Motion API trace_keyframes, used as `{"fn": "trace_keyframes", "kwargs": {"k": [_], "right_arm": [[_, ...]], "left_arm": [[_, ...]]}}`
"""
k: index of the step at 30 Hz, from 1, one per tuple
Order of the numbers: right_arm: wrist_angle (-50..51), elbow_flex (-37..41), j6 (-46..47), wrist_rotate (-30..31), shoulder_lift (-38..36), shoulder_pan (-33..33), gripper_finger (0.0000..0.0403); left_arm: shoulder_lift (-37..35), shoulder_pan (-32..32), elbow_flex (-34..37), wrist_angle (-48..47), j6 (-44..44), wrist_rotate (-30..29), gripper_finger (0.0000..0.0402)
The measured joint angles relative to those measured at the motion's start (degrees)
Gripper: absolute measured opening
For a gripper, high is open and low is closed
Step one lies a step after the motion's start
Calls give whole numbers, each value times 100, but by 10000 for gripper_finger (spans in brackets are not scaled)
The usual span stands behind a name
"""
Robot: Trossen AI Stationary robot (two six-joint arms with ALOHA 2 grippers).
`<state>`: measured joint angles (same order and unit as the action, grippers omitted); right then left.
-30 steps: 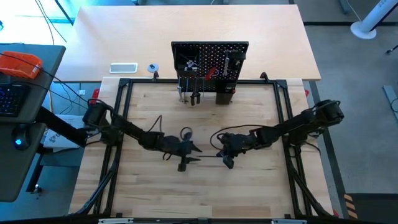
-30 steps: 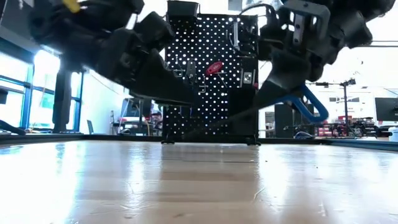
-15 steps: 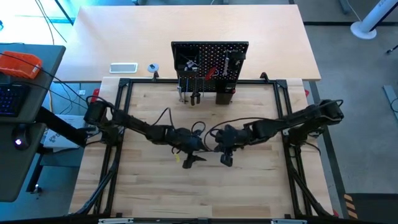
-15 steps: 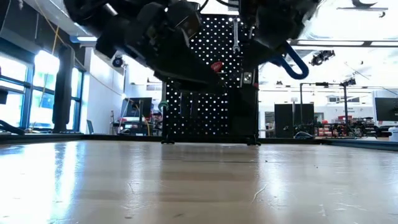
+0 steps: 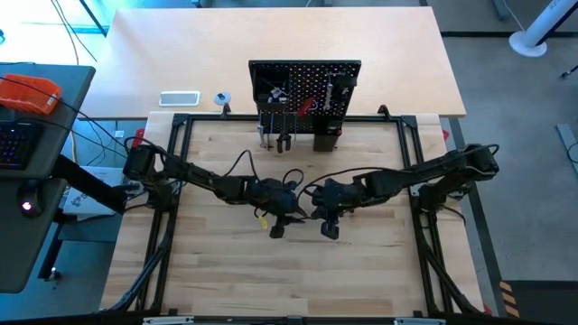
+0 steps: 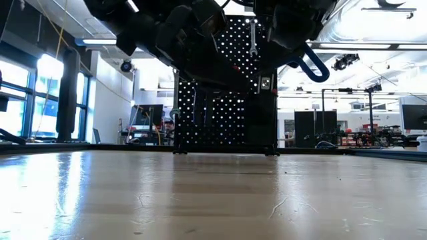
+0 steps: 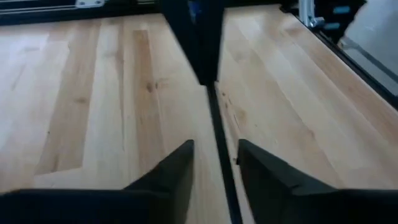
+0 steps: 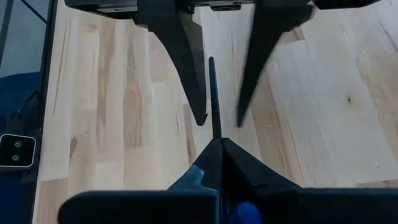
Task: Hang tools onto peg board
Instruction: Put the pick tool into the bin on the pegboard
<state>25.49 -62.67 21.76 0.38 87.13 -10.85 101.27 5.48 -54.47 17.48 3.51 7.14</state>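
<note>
Fingers of the right gripper are pressed together on the slim dark shaft of the blue-handled T hex key, whose shaft runs forward from the fingertips while a bit of blue handle shows behind them. Facing it in that same wrist view, the left gripper has its two fingers parted to either side of the shaft's free end, with a gap visible on each side, so it straddles the shaft without gripping it. From the left wrist, the shaft passes between that gripper's own dark fingers.

Seen from above, the two grippers meet over the middle of the wooden table, the left gripper just beside the right gripper. In the low view the blue loop of the handle hangs clear of the tabletop.

Behind them, the peg board stands upright at the far edge of the table, already carrying a red-handled screwdriver and a silver wrench.
</note>
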Motion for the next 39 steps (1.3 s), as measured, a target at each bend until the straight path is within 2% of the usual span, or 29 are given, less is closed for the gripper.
{"fn": "trace_keyframes", "kwargs": {"k": [7,19,23,32,35,39], "right_arm": [[-29,1,-85,35,0,-7,0],[-17,7,-86,219,-45,17,6],[77,7,-90,642,-306,-60,41],[875,7,327,1799,-1339,-401,170],[1203,7,662,2151,-1668,-544,191],[1729,9,1110,2795,-1979,-871,196]], "left_arm": [[0,-12,-88,-155,295,58,13],[0,2,-92,-135,619,-121,3],[0,2,-95,-68,671,-170,2],[-4,-78,-97,191,773,-141,1],[-4,-127,-95,374,782,-149,1],[-4,-213,-30,643,854,-118,1]]}}
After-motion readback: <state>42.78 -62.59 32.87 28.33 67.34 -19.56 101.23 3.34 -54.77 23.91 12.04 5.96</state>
